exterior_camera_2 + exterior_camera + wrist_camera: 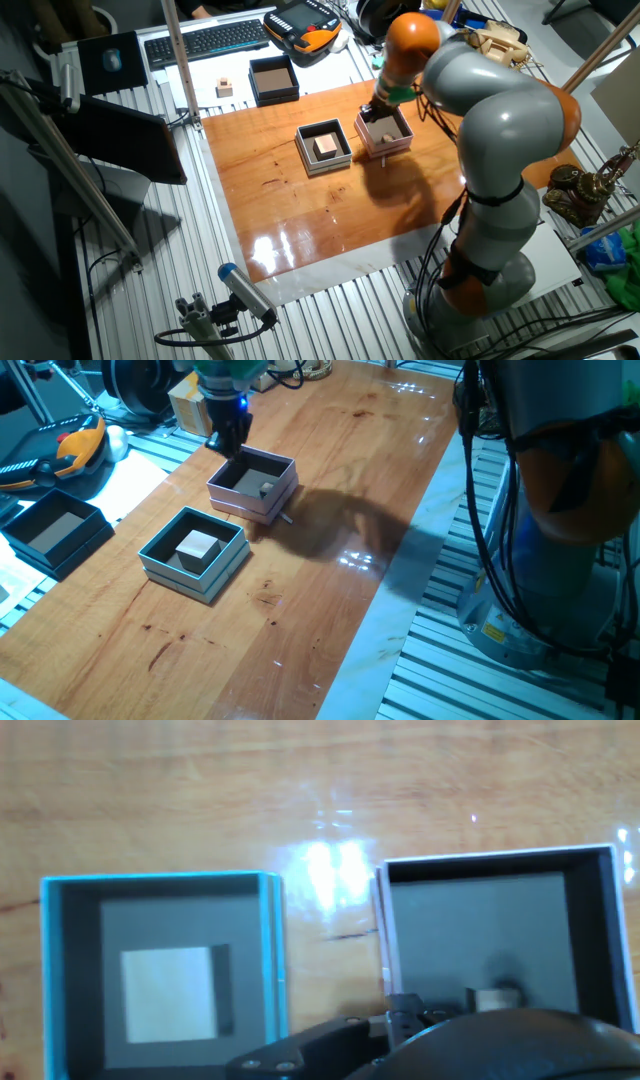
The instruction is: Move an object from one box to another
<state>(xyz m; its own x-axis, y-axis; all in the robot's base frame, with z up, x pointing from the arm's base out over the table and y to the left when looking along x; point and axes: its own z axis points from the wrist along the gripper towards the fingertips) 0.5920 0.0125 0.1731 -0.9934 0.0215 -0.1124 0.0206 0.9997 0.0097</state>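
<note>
Although the jaws themselves are too dark and blurred to read in any view, so I cannot tell whether they stand apart or together, the gripper (228, 438) hangs at the upper middle of the one fixed view, just over the far rim of the pink-lilac box (283, 492), which suggests it is working at that box rather than the other. Nothing shows clamped between the jaws. Inside this box, near its centre in the one fixed view and at the lower right of the hand view, sits a small pale block (266, 488), partly hidden by the hand's housing from above. Just to the lower left in the one fixed view stands the teal box (178, 569), close beside the pink-lilac one but with a strip of bare worktop (330, 610) between them, as the hand view shows; it holds a larger pale wooden cube (197, 547) resting flat near its middle. My judgement is that the two boxes sit side by side so a transfer needs only a short carry. At the left edge, off the wooden worktop, lies a black box (52, 532) with a tan inside.
</note>
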